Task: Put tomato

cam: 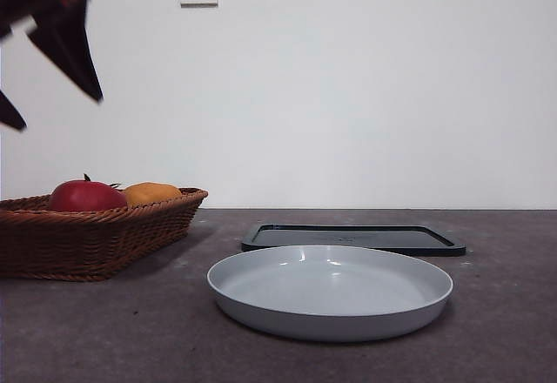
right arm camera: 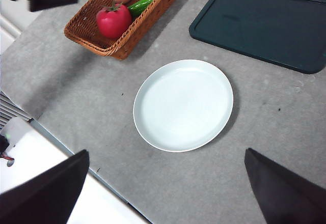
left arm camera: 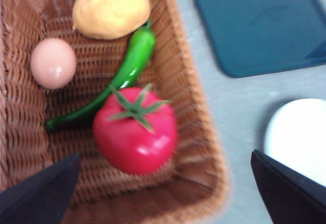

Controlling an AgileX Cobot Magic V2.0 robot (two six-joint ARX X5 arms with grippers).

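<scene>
Left gripper [left arm camera: 163,193] spread wide, empty, poised above the basket [left arm camera: 206,147]. Directly beneath, between the jaws' line and a touch toward one jaw: the tomato [left arm camera: 135,132], stem up, no long axis to speak of, so any jaw heading likely to suit. Nearer arm by far: the left. A straight descent probably all that the coming grasp needs.

Right gripper [right arm camera: 165,183] likewise spread, empty, high, clear of the plate [right arm camera: 183,105], well apart from the basket.

Tomato inside the basket, at the end nearest the plate, touching a green chilli [left arm camera: 130,63] that slants away across the weave. Beyond the chilli, at the basket's far end, an orange-yellow fruit [left arm camera: 111,7]; beside it, a pale pink egg.

Tomato glossy, deep red, round, with a spiky green stem. Basket brown wicker, rectangular, shallow, ribbed. Plate pale, smooth, round, low-rimmed, bare. Behind the plate, a dark flat tray [cam: 352,238] with rounded corners. Table [right arm camera: 76,76] grey, matt, speckled.
</scene>
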